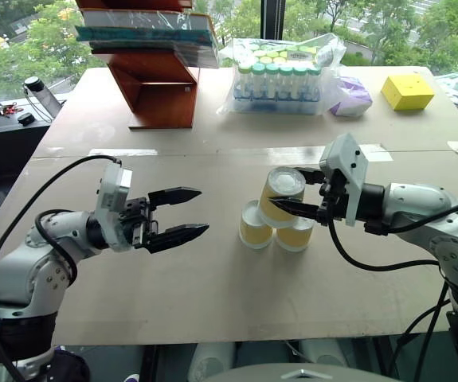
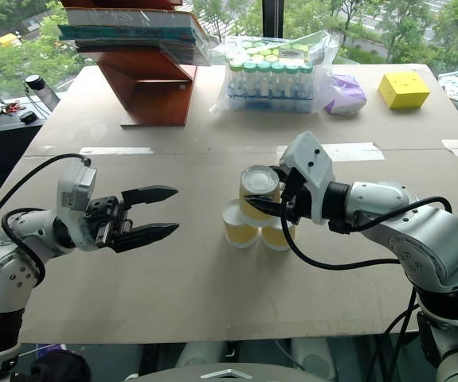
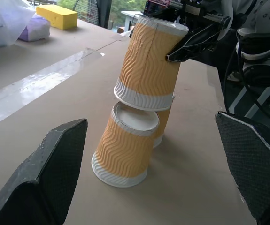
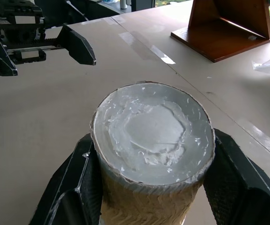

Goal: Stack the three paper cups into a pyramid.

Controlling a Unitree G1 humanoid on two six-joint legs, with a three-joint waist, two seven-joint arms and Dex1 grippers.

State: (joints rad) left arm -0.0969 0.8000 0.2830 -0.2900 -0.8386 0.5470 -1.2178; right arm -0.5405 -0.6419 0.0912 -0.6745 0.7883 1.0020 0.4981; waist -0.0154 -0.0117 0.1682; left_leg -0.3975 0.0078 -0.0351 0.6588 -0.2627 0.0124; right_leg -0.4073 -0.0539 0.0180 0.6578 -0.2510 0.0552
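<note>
Two yellow-orange ribbed paper cups stand upside down side by side on the brown table [image 1: 213, 294]: the left cup [image 1: 254, 226] and the right cup [image 1: 296, 235]. The third cup [image 1: 279, 196] sits tilted on top of them, white base up, its rim touching their bases. My right gripper [image 1: 297, 191] is shut on this top cup from the right; its fingers [image 4: 73, 187] flank the cup [image 4: 153, 140]. My left gripper [image 1: 202, 211] hovers open to the left of the stack, pointing at it, with nothing between its fingers [image 3: 50, 173].
At the back of the table stand a wooden rack with books [image 1: 157, 87], a plastic bag of green-capped tubes [image 1: 280, 79], a purple packet [image 1: 350, 97] and a yellow block [image 1: 408, 91]. A dark side table [image 1: 5, 119] lies at the far left.
</note>
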